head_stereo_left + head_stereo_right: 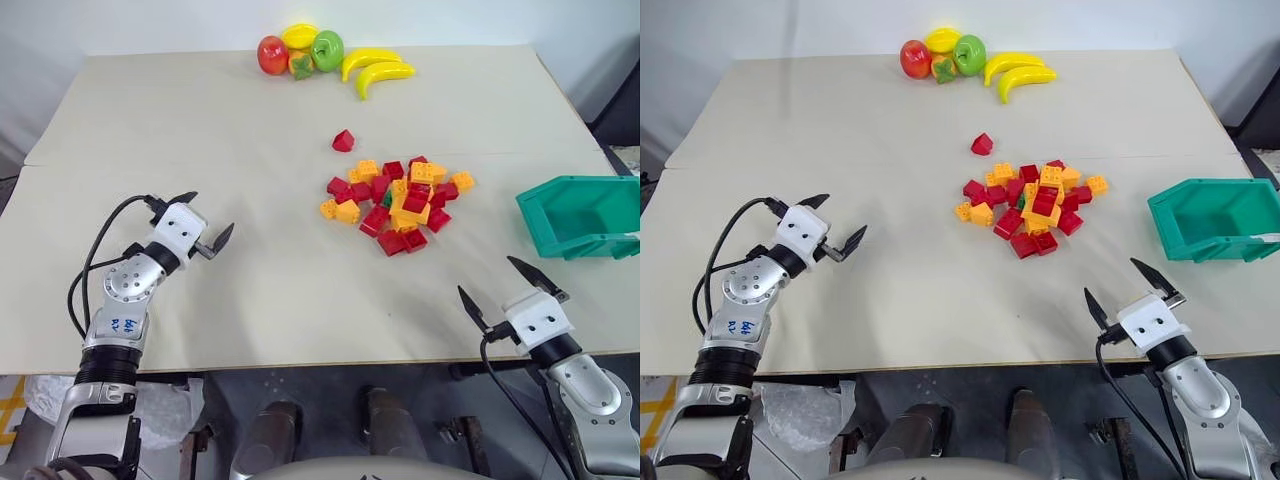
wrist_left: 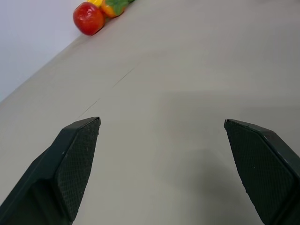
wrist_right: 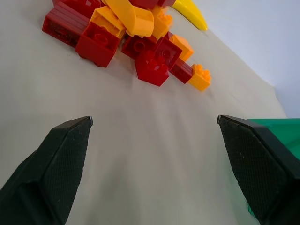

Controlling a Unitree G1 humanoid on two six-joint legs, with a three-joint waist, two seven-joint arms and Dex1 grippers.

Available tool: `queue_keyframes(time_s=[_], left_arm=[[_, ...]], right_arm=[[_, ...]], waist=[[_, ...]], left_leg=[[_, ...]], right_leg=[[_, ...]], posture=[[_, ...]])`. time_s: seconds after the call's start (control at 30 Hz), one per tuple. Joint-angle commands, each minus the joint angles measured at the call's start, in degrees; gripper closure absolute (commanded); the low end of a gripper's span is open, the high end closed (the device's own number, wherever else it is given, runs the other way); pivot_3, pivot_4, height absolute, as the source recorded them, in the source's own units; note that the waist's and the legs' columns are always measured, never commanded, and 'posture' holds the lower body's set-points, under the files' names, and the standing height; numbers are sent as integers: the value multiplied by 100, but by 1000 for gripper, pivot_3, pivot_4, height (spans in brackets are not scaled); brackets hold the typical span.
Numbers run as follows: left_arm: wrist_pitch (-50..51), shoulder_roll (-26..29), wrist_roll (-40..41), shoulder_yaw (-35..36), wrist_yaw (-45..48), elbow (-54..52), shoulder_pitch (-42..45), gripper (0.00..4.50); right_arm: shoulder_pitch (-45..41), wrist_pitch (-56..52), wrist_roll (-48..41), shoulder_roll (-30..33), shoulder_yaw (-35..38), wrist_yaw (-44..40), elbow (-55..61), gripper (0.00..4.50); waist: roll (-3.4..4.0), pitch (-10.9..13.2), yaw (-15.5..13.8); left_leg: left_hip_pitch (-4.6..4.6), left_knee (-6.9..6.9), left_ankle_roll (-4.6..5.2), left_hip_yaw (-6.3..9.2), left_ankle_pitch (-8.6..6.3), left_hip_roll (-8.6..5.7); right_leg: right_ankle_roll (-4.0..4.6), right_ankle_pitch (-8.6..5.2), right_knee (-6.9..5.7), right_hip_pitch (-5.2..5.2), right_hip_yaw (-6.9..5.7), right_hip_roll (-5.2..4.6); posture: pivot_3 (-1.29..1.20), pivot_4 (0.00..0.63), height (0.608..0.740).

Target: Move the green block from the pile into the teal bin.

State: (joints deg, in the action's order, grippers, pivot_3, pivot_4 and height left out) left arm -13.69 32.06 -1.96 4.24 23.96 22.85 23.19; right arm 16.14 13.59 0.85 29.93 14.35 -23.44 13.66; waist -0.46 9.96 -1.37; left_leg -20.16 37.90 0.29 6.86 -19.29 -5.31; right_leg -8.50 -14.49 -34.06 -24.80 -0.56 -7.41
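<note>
A loose pile of small studded plastic bricks [image 1: 398, 208] mixes red and orange-yellow, with one dark-green studded brick [image 1: 387, 199] half buried near its centre and a lone red brick [image 1: 343, 141] just behind it. Right of the pile stands a teal-green plastic bin with sloped walls [image 1: 583, 216]; far behind it lie glossy plastic toy fruit [image 1: 330, 56] in red, yellow, green and orange. All rest on a plain beige tabletop [image 1: 200, 130].

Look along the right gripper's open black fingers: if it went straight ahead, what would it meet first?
Probably the pile of red and orange studded plastic bricks; the right gripper faces bare table first, though depth is unclear.
</note>
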Motion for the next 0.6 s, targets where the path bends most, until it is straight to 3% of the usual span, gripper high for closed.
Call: queue_keyframes(time_s=[0.03,0.23,0.6], left_arm=[[-12,35,55,20,72,-203,83,0],[1132,-431,1270,203,871,-392,226,0],[2312,-248,2196,-419,3508,-645,628,0]], right_arm=[[7,9,-100,-1,89,3,199,25],[-67,-1498,-785,-32,102,-83,1071,25],[-1200,-4446,-2108,262,-310,-262,2562,25]], waist=[[0,0,1],[0,0,0],[1,0,6]], left_leg=[[0,0,0,0,0,0],[-1,6,1,2,0,0],[-5,11,4,4,-2,1]], right_leg=[[0,0,0,0,0,0],[0,0,-3,3,-1,-1],[1,1,-1,2,-3,-1]], posture=[[0,150,740],[0,150,740],[0,150,740]])
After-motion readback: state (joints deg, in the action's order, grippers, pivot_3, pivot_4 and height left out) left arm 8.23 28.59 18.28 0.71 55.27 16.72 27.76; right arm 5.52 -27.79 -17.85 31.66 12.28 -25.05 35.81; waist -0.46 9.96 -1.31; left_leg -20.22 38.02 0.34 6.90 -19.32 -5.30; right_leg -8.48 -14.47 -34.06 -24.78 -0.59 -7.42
